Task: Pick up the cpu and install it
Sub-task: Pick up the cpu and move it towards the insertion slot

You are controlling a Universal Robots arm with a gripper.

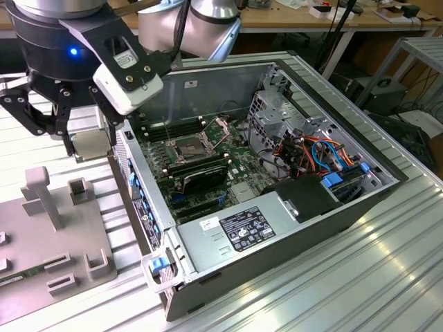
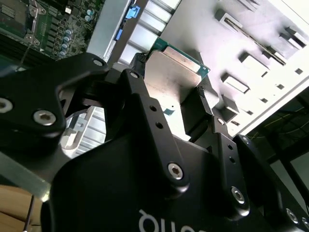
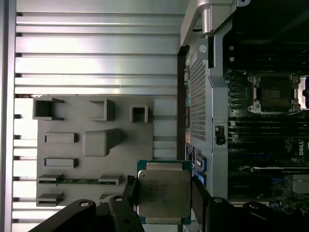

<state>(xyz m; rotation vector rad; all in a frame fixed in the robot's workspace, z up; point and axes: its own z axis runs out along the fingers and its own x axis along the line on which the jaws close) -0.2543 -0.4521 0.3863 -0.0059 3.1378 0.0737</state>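
Tool [image 3: 165,191] around cpu [image 3: 163,194], side edges hidden

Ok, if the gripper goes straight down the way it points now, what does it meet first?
Likely the edge of the grey fixture plate or the ribbed table beside it, just outside the computer case; depth is unclear. The gripper, shut on the cpu, is not above the socket.
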